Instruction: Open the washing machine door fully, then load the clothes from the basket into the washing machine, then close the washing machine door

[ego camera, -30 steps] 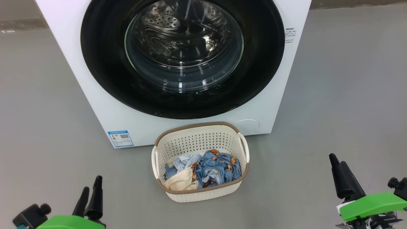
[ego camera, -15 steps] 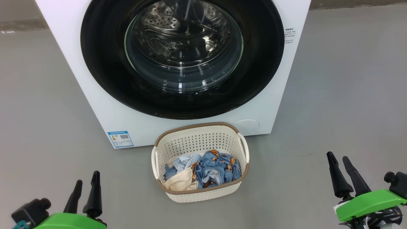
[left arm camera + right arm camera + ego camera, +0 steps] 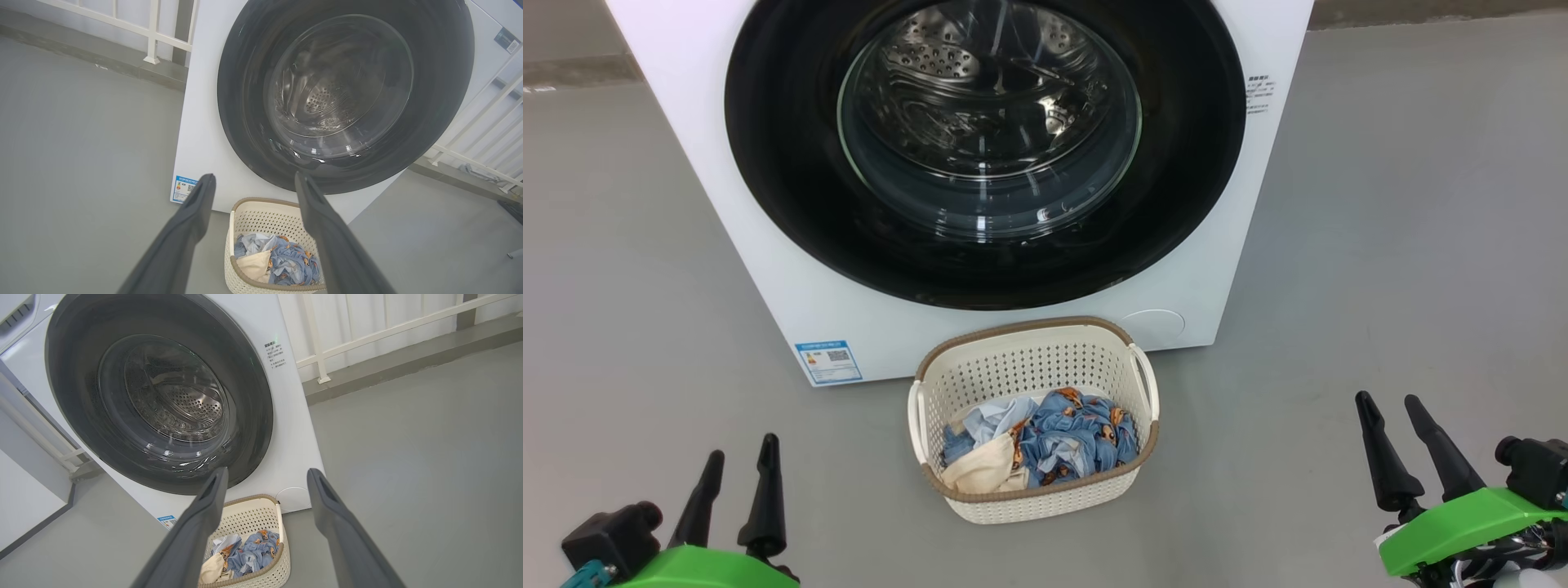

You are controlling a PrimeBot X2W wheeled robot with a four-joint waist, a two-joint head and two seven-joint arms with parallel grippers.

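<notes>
Left claw (image 3: 742,447) and right claw (image 3: 1385,398) both spread, empty; shut washing machine door (image 3: 784,163) ahead between them, beyond the basket (image 3: 1021,327) of clothes (image 3: 1062,441); advise catching its rim edge and swinging fully, clear of the basket.

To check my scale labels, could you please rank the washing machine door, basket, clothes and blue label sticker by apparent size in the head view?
Largest to smallest:
1. washing machine door
2. basket
3. clothes, heaped inside the basket
4. blue label sticker
</notes>
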